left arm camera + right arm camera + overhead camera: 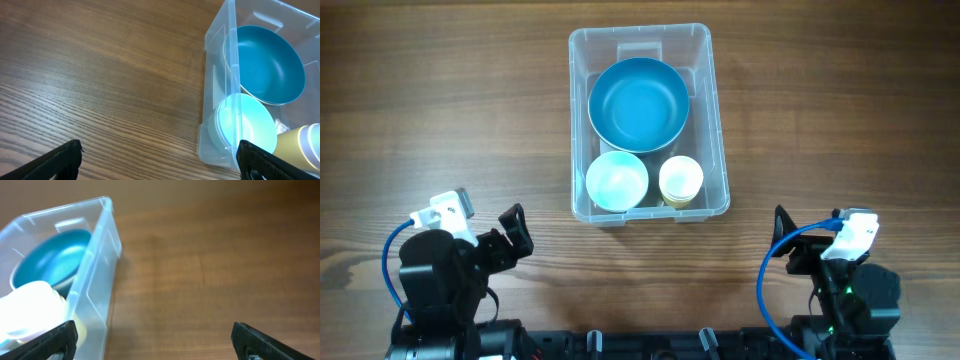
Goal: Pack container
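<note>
Container (577,130) lies beyond left pincer (160,158), right pincer (157,339) (both agape).

1. I can read no lettering, number, brand mark or sign in any of my three views.
2. The clear container (576,120) shows me only plain see-through plastic on the walls and rim facing the cameras (the overhead and both wrist views agree on this).
</note>
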Robot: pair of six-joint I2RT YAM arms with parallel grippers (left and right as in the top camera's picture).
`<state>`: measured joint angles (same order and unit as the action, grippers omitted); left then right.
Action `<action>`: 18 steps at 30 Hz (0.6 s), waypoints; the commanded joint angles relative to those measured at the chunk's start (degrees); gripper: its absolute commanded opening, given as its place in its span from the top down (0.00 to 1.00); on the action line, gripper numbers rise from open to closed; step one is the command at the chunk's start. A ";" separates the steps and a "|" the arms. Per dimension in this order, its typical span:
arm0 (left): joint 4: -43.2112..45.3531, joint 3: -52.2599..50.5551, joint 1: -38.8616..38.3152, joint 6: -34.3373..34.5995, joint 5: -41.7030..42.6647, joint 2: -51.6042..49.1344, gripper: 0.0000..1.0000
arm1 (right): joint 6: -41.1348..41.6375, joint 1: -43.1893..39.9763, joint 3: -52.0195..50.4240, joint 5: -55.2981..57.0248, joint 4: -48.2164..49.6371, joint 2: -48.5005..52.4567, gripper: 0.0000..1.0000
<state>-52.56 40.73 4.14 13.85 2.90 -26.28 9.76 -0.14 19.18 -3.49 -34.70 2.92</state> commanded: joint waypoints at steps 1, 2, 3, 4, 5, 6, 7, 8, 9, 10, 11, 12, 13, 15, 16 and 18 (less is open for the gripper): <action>0.15 -0.39 0.22 0.31 0.31 0.20 0.00 | -0.81 0.85 -3.96 -2.14 5.97 -2.73 0.00; 0.15 -0.39 0.22 0.31 0.28 0.20 0.00 | -1.25 1.31 -5.18 -2.10 8.90 -2.73 0.00; 0.15 -0.39 0.22 0.31 0.28 0.20 0.00 | -2.69 2.10 -7.65 -2.14 15.37 -2.73 0.00; 0.15 -0.39 0.22 0.31 0.28 0.20 0.00 | -4.24 2.75 -9.75 -2.14 21.07 -2.73 0.00; 0.15 -0.39 0.22 0.31 0.28 0.20 0.00 | -5.73 3.23 -11.96 -2.14 27.15 -2.73 0.00; 0.15 -0.39 0.22 0.31 0.31 0.20 0.01 | -7.06 3.52 -13.70 -2.14 32.00 -2.73 0.00; 0.15 -0.39 0.22 0.31 0.28 0.20 0.00 | -8.61 3.74 -15.34 -2.14 36.72 -2.73 0.00; 0.15 -0.39 0.22 0.31 0.31 0.20 0.00 | -10.34 3.93 -16.70 -2.10 40.39 -2.73 0.00; 0.15 -0.39 0.22 0.31 0.31 0.20 0.00 | -13.18 3.96 -18.29 -2.12 44.06 -2.73 0.00; 0.15 -0.39 0.22 0.31 0.28 0.20 0.00 | -15.28 3.96 -18.95 -2.05 44.59 -2.73 0.00; 0.15 -0.39 0.22 0.31 0.31 0.20 0.00 | -16.98 3.96 -18.88 -2.14 43.91 -2.73 0.00; 0.15 -0.39 0.22 0.31 0.31 0.20 0.00 | -18.25 3.96 -18.88 -2.14 43.10 -2.73 0.00; 0.15 -0.39 0.22 0.31 0.31 0.20 0.00 | -18.78 3.93 -18.88 -2.12 41.86 -2.73 0.00; 0.15 -0.39 0.22 0.31 0.31 0.20 0.00 | -18.29 3.96 -18.88 -2.69 36.59 -2.73 0.00; 0.15 -0.39 0.22 0.28 0.31 0.20 0.00 | -17.57 3.96 -18.88 -3.02 34.84 -2.73 0.00; 0.15 -0.39 0.22 0.31 0.31 0.20 0.00 | -16.33 4.00 -18.88 -3.21 35.15 -2.73 0.00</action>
<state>-52.53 40.71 4.14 13.87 2.90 -26.28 -6.37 3.57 0.34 -5.32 0.03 0.75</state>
